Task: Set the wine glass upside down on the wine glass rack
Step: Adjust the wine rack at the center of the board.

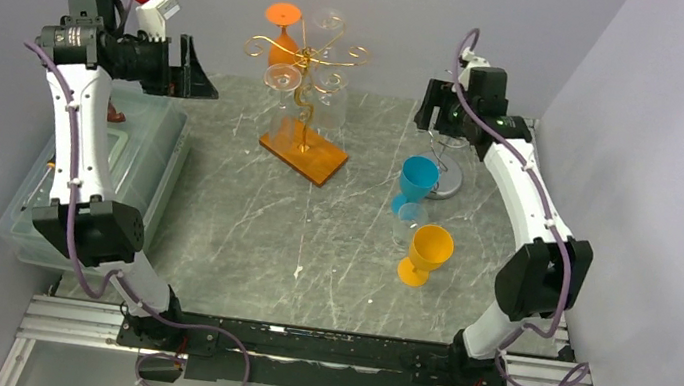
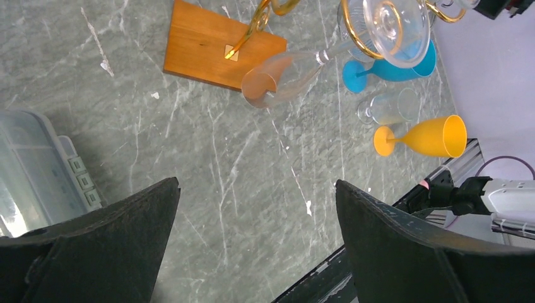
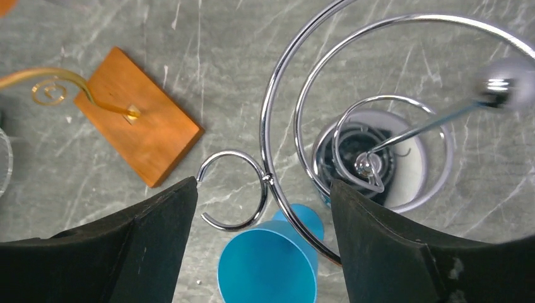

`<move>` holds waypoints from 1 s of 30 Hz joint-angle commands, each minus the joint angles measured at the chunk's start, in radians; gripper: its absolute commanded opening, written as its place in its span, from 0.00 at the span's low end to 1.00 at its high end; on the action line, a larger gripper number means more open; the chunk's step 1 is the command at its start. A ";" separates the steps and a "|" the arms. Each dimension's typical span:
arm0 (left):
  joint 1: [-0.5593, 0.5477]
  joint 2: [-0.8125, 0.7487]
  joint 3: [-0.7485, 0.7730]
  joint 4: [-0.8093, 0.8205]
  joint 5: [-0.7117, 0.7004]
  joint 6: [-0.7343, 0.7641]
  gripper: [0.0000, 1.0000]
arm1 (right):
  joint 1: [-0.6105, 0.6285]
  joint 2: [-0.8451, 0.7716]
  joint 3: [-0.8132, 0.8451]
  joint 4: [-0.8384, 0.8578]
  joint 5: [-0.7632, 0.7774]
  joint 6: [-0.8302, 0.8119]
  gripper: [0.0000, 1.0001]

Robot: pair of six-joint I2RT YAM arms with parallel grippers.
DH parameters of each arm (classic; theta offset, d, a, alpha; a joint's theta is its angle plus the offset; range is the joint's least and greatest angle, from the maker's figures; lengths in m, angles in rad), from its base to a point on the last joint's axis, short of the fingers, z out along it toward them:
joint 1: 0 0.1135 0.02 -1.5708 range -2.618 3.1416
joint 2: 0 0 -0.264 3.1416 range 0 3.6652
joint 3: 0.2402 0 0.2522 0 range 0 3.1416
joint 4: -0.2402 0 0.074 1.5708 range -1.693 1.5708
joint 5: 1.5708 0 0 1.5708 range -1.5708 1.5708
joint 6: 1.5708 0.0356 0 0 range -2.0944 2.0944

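The gold wire wine glass rack [image 1: 310, 67] stands on an orange wooden base [image 1: 303, 155] at the back centre. An orange glass [image 1: 284, 38] and clear glasses [image 1: 326, 24] hang on it upside down. A blue wine glass [image 1: 417, 181], a clear glass [image 1: 409, 225] and a yellow wine glass [image 1: 428, 254] stand upright on the table at the right. My left gripper [image 2: 255, 189] is open and empty, high at the back left, apart from the rack. My right gripper [image 3: 262, 186] is open above the blue wine glass [image 3: 268, 268] and holds nothing.
A chrome spiral stand [image 1: 444, 172] rises just under my right gripper; its wire loops [image 3: 378, 158] lie between and beside the jaws. A clear plastic bin [image 1: 135, 164] sits at the table's left edge. Grey walls close in on both sides.
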 commanded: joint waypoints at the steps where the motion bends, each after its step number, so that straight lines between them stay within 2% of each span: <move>1: 0.005 -0.042 -0.005 -0.023 0.015 0.050 1.00 | 0.038 0.006 0.051 0.011 0.064 -0.066 0.78; 9: 0.005 -0.042 -0.041 0.002 0.045 0.034 1.00 | 0.061 0.089 0.111 0.021 0.093 -0.097 0.70; 11: 0.004 -0.053 -0.065 0.018 0.044 0.031 0.99 | 0.061 0.105 0.123 0.015 0.085 -0.107 0.63; 15: 0.005 -0.071 -0.109 0.054 0.052 0.017 0.99 | 0.061 0.109 0.115 0.008 0.045 -0.115 0.40; 17: 0.005 -0.070 -0.117 0.057 0.058 0.013 0.99 | 0.061 0.087 0.087 0.021 0.026 -0.114 0.33; 22: 0.004 -0.072 -0.129 0.069 0.066 0.005 1.00 | 0.060 0.027 0.027 0.026 -0.048 -0.131 0.26; 30: 0.005 -0.095 -0.167 0.107 0.080 -0.016 0.99 | 0.057 -0.067 -0.015 0.022 -0.127 -0.170 0.22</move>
